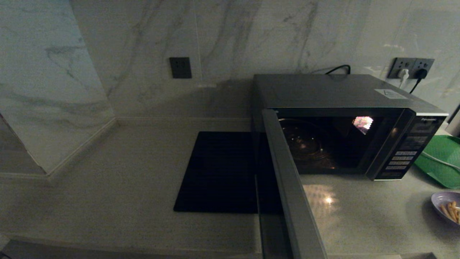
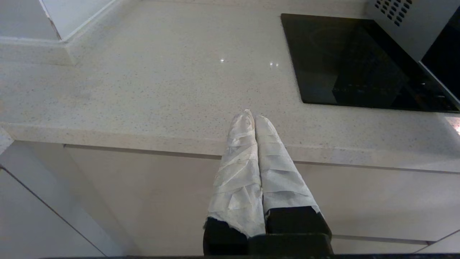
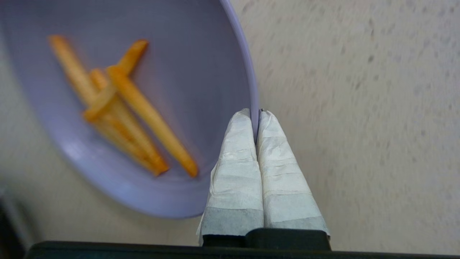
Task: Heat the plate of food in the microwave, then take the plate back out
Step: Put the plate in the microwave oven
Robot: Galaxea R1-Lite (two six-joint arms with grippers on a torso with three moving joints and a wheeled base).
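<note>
The silver-grey microwave [image 1: 345, 93] stands at the back right of the counter. Its door [image 1: 287, 187] is swung wide open toward me, and the cavity is lit with its glass turntable bare. The pale lilac plate [image 1: 445, 201] with thin orange fries [image 1: 452, 210] is at the far right edge of the head view. In the right wrist view my right gripper [image 3: 256, 114] is shut on the plate's rim [image 3: 248, 72], the fries [image 3: 122, 104] lying beside the fingers. My left gripper [image 2: 251, 117] is shut on nothing, over the counter's front edge.
A flat black square mat [image 1: 219, 172] lies left of the microwave, partly behind the open door. A green tray [image 1: 442, 158] sits to the right of the microwave. Marble walls close off the back and the left corner. Power cords run to a wall socket [image 1: 411, 68].
</note>
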